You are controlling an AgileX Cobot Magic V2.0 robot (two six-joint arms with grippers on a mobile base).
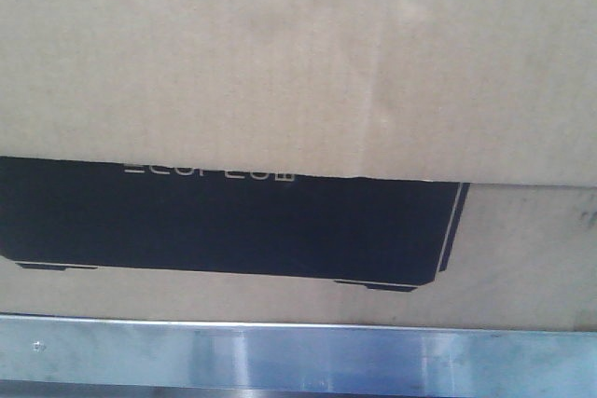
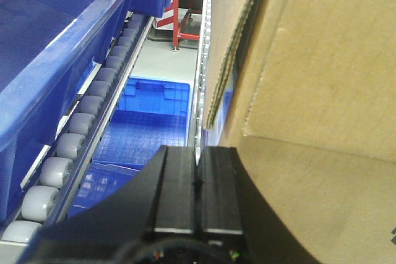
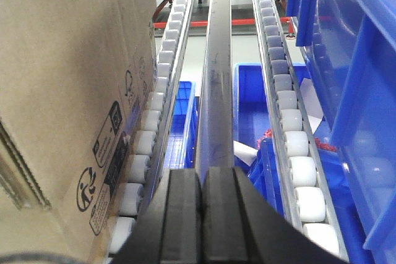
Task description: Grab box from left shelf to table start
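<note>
The left pincer [image 2: 197, 156] and right pincer [image 3: 202, 174], each pressed together, reach alongside opposite flanks of the box [image 1: 298, 62].

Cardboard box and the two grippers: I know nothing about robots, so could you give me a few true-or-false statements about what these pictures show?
1. The cardboard box carries a black printed shape with pale lettering. True.
2. The left gripper has its fingers spread wide apart. False: they are shut together with nothing between them.
3. In the right wrist view, the box stands to the left of the right gripper. True.
4. The plastic bins are red. False: the plastic bins are blue.
</note>
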